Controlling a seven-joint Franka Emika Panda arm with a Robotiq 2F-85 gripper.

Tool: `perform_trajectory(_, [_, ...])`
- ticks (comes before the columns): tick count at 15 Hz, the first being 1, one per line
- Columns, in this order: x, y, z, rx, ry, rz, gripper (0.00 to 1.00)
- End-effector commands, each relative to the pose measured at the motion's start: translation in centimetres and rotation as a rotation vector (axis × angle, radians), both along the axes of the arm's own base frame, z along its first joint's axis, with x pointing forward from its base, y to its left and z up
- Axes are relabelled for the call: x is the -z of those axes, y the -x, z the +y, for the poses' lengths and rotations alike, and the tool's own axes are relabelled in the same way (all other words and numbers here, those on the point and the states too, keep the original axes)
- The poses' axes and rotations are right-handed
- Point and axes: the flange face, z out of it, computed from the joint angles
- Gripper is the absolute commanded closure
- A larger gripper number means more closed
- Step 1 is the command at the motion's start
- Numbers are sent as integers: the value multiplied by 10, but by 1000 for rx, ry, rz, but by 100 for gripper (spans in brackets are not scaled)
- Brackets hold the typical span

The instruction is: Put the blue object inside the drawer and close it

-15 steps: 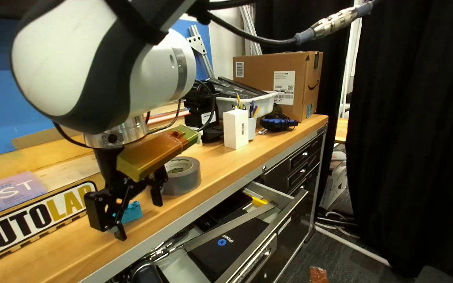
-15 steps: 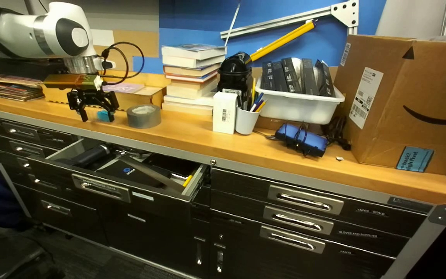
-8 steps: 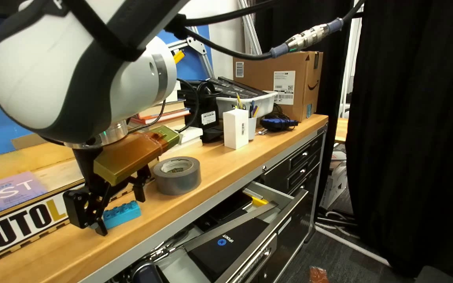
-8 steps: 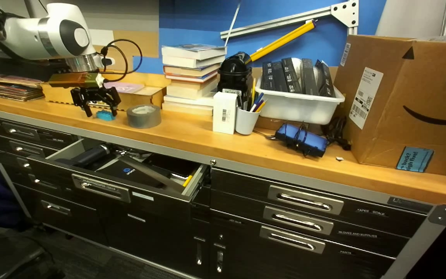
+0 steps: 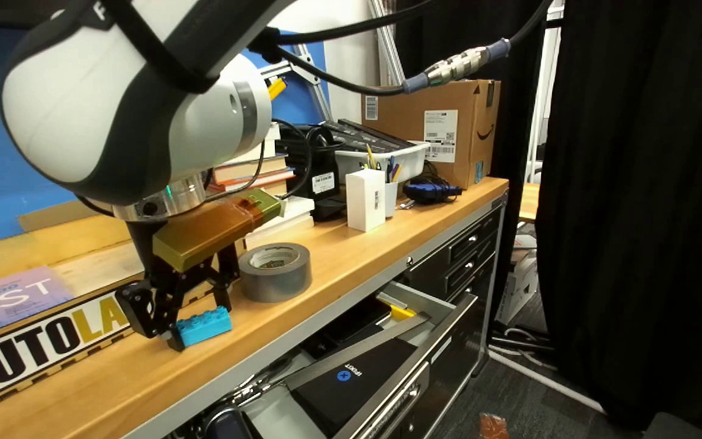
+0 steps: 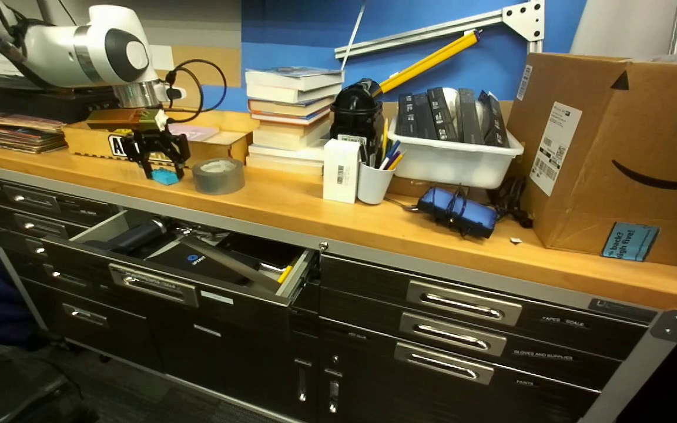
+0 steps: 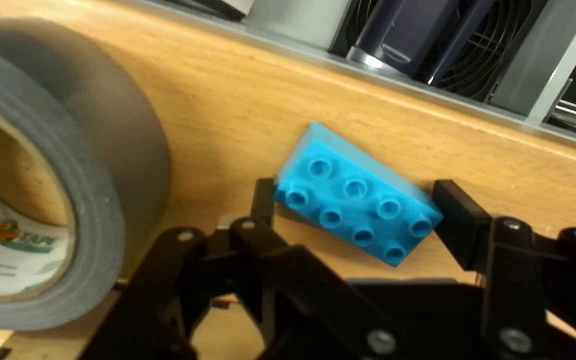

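The block (image 7: 353, 200) looks plastic, the drawer (image 6: 250, 308) metal, the worktop (image 6: 291, 200) smooth wood.

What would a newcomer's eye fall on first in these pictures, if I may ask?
Probably the bright cyan studded toy brick, between the tips of the black gripper, near the grey tape roll. Next would come the wide black metal drawer, open below the light wooden worktop, and the large brown cardboard box at that worktop's end.

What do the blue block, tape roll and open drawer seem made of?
Blue block: likely hard plastic, satin, judging by moulded studs and even colour. Tape roll: perhaps coated cloth, soft sheen on its grey side; no weave shows. Drawer: probably metal, dark front slightly glossy; thin walls and shiny rim suggest it.
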Motion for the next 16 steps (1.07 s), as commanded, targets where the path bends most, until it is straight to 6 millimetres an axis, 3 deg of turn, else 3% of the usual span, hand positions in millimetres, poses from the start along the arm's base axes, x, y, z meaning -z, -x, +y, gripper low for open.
perform_trajectory(1, [-21, 11, -31, 83, 21, 98, 47])
perform_trajectory(5, [-28, 37, -101, 224, 4, 189, 47])
perform_trajectory(8, [-23, 45, -164, 316, -67, 215, 47])
perform_trajectory(12, [8, 43, -239, 326, -108, 279, 47])
perform_trajectory(16, [35, 44, -284, 295, -142, 369, 47])
